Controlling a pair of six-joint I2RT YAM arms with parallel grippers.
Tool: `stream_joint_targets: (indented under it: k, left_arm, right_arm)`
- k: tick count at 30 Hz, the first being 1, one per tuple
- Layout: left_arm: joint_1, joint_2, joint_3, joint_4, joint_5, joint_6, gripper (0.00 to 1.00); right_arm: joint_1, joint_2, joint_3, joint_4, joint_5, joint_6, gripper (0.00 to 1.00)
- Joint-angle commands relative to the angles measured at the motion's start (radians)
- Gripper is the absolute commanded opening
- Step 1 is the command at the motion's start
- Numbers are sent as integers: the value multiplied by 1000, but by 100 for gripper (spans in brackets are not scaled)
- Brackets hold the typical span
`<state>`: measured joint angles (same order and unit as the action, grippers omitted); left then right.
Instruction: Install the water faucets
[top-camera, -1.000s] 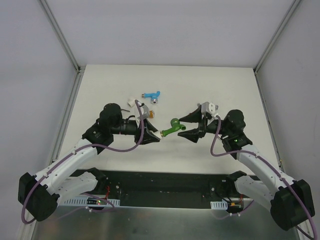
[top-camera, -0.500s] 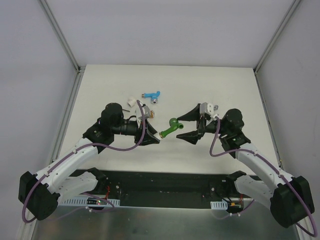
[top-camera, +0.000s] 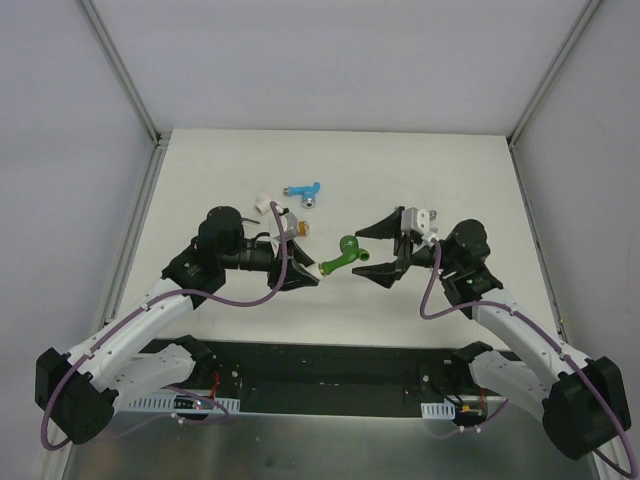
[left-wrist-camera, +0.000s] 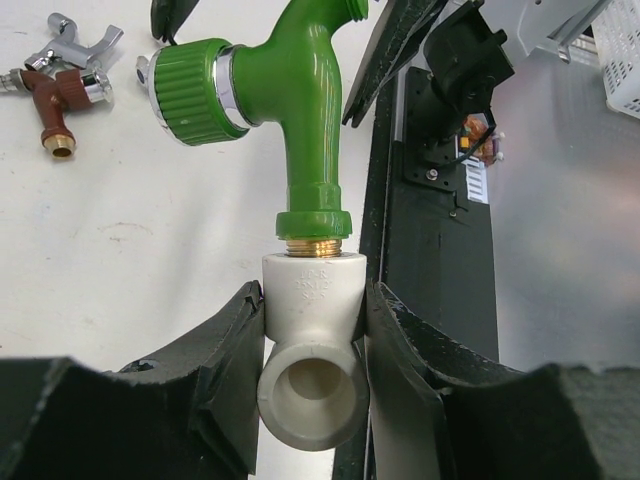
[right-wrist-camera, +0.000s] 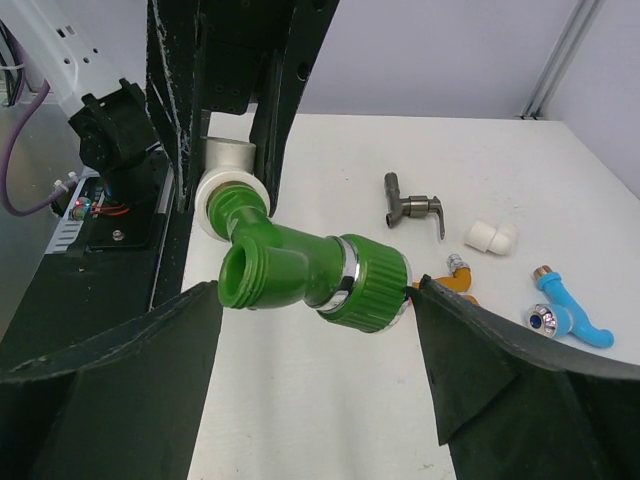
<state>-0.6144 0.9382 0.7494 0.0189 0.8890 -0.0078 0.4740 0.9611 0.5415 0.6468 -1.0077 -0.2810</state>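
My left gripper (left-wrist-camera: 312, 335) is clamping the fitting (left-wrist-camera: 312, 300) — the faucet (left-wrist-camera: 300, 110) is jutting from it lengthwise into my right gripper (right-wrist-camera: 315, 295), gaping wide.

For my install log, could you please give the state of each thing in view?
green faucet: brass thread in the white fitting
white fitting: clamped by the left gripper
left gripper: shut on white fitting
right gripper: jaws open, flanking green faucet
blue faucet: loose on the table
dark grey faucet: also loose
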Motion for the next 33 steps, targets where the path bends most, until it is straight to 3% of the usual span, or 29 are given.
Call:
stream_joint_targets:
  k: [1,12,19,28,33]
  left_arm:
    - [-4,-24,65,62,27,38,0]
    - [-4,-73,51,52,-28,46,0]
    - [-4,-41,64,49,8,37,0]
    - [-4,11,84,49,74,28,0]
    - [-4,28,94,47,84,34,0]
  right_arm:
    - [8,-19,-1,36,1,-43,84]
    - [6,-71,-54,39,256,-107,88]
    - [15,-56,-28,91,35,-75,89]
    - [18,-13,27,137,-11,-66,88]
    - [29,37,57,140,-58,-31,81]
